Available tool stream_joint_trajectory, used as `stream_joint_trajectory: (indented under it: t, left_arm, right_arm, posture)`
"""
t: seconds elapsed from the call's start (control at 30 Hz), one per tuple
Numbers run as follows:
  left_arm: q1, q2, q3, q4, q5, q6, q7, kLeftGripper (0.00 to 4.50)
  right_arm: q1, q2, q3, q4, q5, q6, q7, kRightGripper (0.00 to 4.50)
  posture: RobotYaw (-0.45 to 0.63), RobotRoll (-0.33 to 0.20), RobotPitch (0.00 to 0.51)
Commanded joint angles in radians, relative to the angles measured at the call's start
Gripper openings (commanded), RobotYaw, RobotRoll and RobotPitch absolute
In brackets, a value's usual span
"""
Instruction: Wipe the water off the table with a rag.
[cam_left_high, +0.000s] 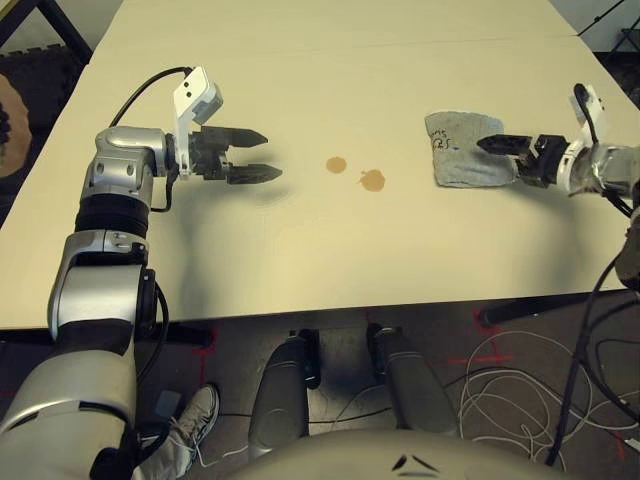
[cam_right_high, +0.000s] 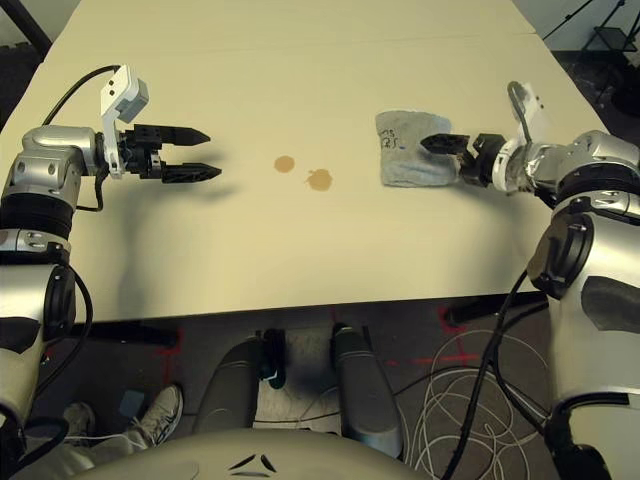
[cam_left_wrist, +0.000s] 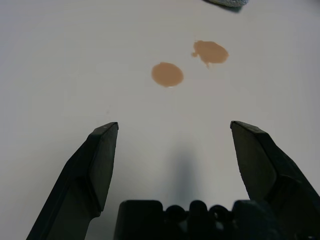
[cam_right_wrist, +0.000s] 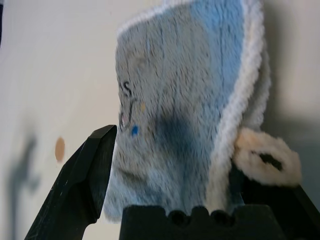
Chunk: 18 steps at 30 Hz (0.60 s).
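Grey terry rag, scribbled corner, on pale cream worktop, right of two amber water spots. Right gripper jaws spread around rag; left gripper jaws spread, empty.

dark floor, white cables

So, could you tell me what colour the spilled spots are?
Brownish-amber spots, clearest in the left wrist view.
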Motion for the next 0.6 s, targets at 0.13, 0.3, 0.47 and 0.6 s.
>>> stream_joint_trajectory:
  t: [0.13,0.3,0.47,0.6]
  left_arm:
    - [0.016,-0.006,-0.014,-0.005,0.004,0.005,0.007,4.5]
    - [0.011,-0.01,-0.018,0.005,0.008,0.002,0.009,4.5]
    - [0.003,-0.017,-0.024,0.02,0.015,-0.003,0.01,4.5]
    - [0.001,-0.022,-0.03,0.022,0.014,-0.003,0.009,4.5]
  right_arm:
    - [0.003,0.022,-0.005,0.002,0.006,-0.02,-0.04,4.07]
    - [0.013,0.02,0.019,-0.006,-0.011,-0.024,-0.028,2.33]
    - [0.02,0.013,0.032,-0.013,-0.02,-0.052,-0.045,0.39]
    - [0.001,0.013,0.027,-0.024,-0.01,-0.078,-0.058,0.01]
  posture:
    - [-0.11,0.0,0.26]
    - [-0.12,0.0,0.257]
    - [-0.13,0.0,0.256]
    - [-0.14,0.0,0.256]
